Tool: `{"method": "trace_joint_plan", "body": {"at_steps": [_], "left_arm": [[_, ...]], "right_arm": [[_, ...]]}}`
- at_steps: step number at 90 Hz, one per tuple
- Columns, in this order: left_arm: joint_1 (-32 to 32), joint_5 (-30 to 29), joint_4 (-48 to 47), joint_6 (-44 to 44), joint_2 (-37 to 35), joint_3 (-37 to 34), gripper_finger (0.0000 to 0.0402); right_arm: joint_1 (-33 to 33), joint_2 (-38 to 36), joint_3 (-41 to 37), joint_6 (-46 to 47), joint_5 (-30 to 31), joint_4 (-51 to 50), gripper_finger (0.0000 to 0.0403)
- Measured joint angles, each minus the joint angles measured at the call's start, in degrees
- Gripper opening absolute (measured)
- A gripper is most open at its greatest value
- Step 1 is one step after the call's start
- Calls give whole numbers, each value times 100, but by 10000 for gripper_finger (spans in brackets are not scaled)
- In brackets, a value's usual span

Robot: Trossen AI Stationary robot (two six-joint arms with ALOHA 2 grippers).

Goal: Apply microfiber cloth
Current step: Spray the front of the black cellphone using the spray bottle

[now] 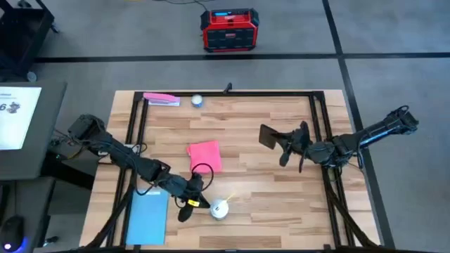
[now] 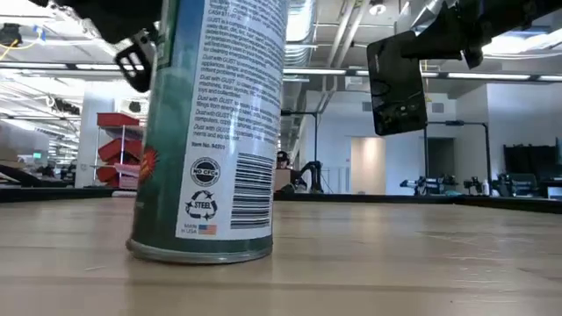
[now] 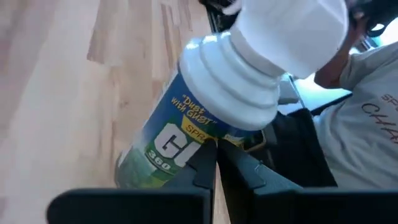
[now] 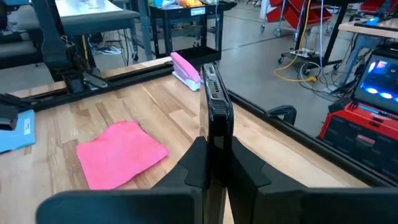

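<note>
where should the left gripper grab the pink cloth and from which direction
Pinch the soft pink-red rectangular microfiber cloth at its near corner, coming straight down from above: it lies flat on the wooden table, so only an edge or corner gives the fingers something to lift. That corner lies closest to the left gripper, beside the white-capped spray can.

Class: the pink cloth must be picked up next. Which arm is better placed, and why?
Probably the left: its gripper is by the spray can, close to the cloth, and looks free. The right gripper is shut on the phone.
</note>
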Motion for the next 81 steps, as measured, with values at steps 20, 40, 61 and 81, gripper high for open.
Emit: {"method": "trace_joint_plan", "body": {"at_steps": [20,40,61,81], "left_arm": [[51,73,-72,78,0,0,0],[-597,534,-180,-619,0,0,0],[-891,209,272,-798,-2,0,0],[-729,379,1075,-949,164,0,0]], "right_arm": [[0,2,0,-2,0,-6,17],[0,2,0,0,-15,-63,17],[0,1,0,0,-17,-2,17],[0,2,0,0,-17,-2,17]]}}
